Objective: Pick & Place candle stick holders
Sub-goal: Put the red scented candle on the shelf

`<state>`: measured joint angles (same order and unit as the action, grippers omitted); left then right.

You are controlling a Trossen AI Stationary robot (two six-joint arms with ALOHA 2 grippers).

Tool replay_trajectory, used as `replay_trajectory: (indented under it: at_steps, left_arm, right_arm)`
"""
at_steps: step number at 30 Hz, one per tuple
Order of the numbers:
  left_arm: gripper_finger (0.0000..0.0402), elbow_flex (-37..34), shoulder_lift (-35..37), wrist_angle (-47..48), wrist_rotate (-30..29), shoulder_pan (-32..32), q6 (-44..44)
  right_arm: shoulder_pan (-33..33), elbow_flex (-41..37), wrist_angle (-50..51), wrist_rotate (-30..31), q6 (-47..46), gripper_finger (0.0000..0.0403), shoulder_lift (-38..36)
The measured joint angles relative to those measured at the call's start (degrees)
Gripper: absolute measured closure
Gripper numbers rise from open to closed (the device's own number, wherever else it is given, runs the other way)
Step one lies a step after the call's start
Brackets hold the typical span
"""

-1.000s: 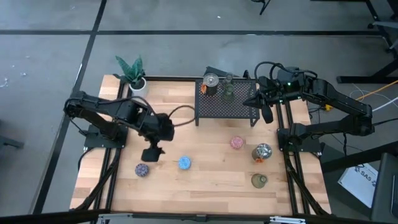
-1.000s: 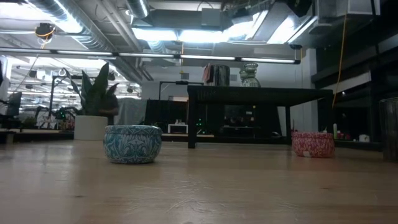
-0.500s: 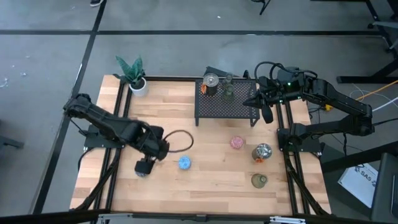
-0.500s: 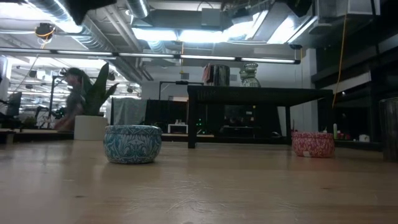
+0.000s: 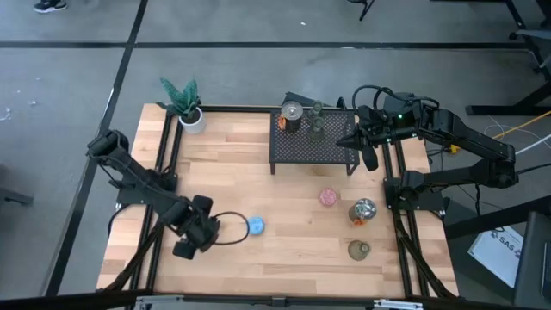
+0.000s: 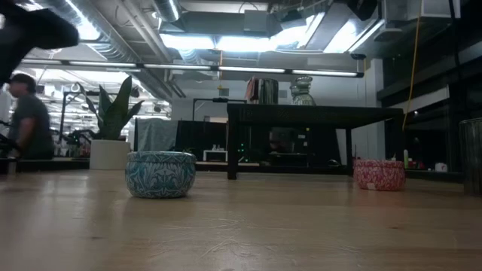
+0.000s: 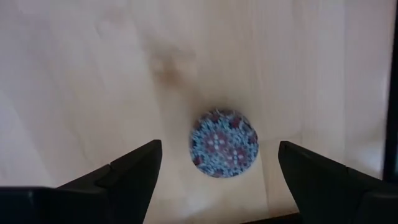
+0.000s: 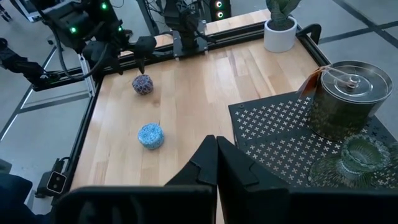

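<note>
A purple-speckled candle stick holder (image 7: 222,143) sits on the table near its front left. My left gripper (image 7: 219,150) hangs open above it, pointing down, with one finger on either side and touching nothing. In the high view the left gripper (image 5: 188,245) hides this holder. A blue holder (image 5: 256,226) stands just to its right. The pink (image 5: 328,197), silvery (image 5: 362,210) and olive-green (image 5: 358,250) holders stand at the right. My right gripper (image 8: 216,149) is shut and raised beside the black mesh rack (image 5: 312,142).
The rack carries a silvery holder (image 8: 345,99) and a glass one (image 8: 357,152). A white potted plant (image 5: 182,103) stands at the far left corner. A person (image 6: 30,124) shows in the room beyond the table. Bare wood lies between the blue and pink holders.
My left gripper has swung from the table's middle toward the near left corner and come down, so it now hangs over the purple-speckled holder. The holders have not moved. A person has walked through the background of the low view.
</note>
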<state>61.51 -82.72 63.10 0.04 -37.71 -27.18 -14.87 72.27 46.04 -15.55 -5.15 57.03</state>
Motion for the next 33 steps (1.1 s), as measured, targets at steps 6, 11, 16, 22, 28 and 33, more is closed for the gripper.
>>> replay_trajectory:
  at_steps: [6, 11, 16, 22, 28, 33]
  left_arm:
    - [0.0062, -4.1, 0.0, -4.2, -0.1, -4.7, -3.4]
    - [0.0047, -6.9, 0.0, -6.5, -0.4, -6.2, -6.8]
    - [0.0038, -9.4, 0.0, -6.9, 1.1, -6.5, -10.2]
    - [0.0036, -12.1, 0.0, -9.6, 1.7, -6.5, -13.1]
    - [0.0036, -13.5, 0.0, -12.6, 1.5, -6.5, -13.7]
    - [0.0036, -13.6, 0.0, -14.2, -0.2, -6.5, -13.7]
  right_arm:
    - [0.0, 0.0, 0.0, 0.0, 0.0, 0.0402, 0.0]
    - [0.0, 0.0, 0.0, 0.0, 0.0, 0.0402, 0.0]
    - [0.0, 0.0, 0.0, 0.0, 0.0, 0.0402, 0.0]
    - [0.0, 0.0, 0.0, 0.0, 0.0, 0.0402, 0.0]
    - [0.0, 0.0, 0.0, 0.0, 0.0, 0.0402, 0.0]
    - [0.0, 0.0, 0.0, 0.0, -0.3, 0.0402, 0.0]
